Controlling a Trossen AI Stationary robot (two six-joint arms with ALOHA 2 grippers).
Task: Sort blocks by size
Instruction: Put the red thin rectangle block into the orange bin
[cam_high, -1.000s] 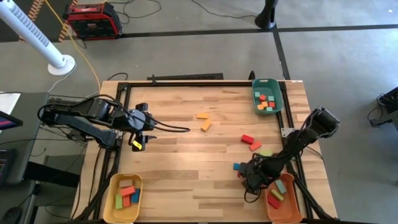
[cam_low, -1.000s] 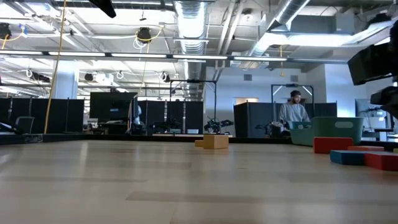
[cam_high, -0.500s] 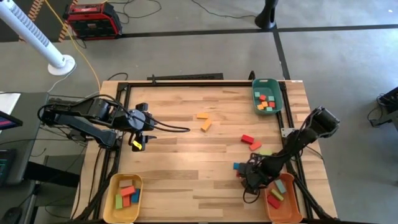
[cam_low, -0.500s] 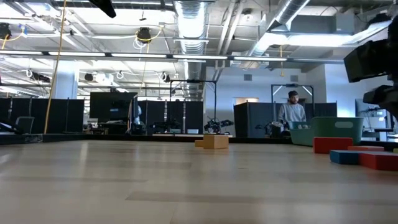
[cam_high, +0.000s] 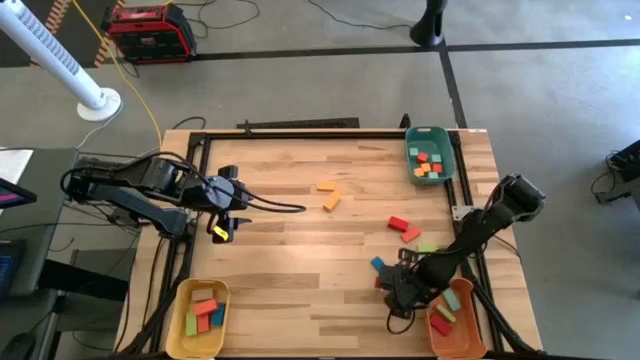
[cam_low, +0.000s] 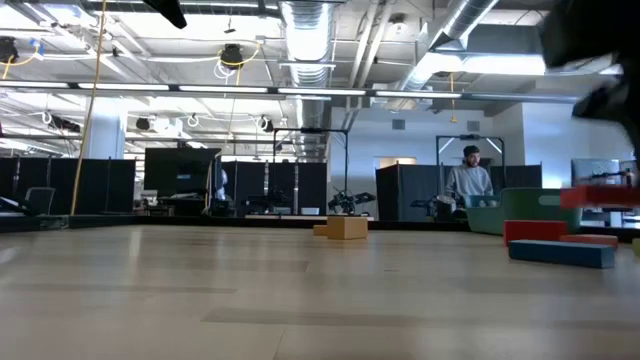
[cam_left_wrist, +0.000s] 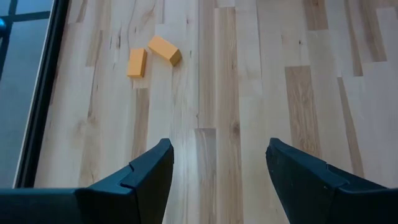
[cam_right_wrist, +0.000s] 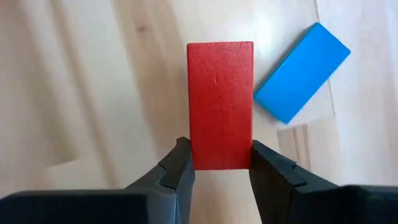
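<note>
a red block (cam_right_wrist: 220, 106) is held by its end only in the right end effector (cam_right_wrist: 219, 163), lower right of the high view beside the blue block (cam_right_wrist: 301, 73), so it could swing or slip out while carried.

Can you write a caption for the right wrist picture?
Right tool grips a red block beside a blue block on the wooden table.

The wooden table (cam_high: 290, 250) carries two orange blocks (cam_high: 327, 194) near its middle, with red blocks (cam_high: 404, 229) right of them.
</note>
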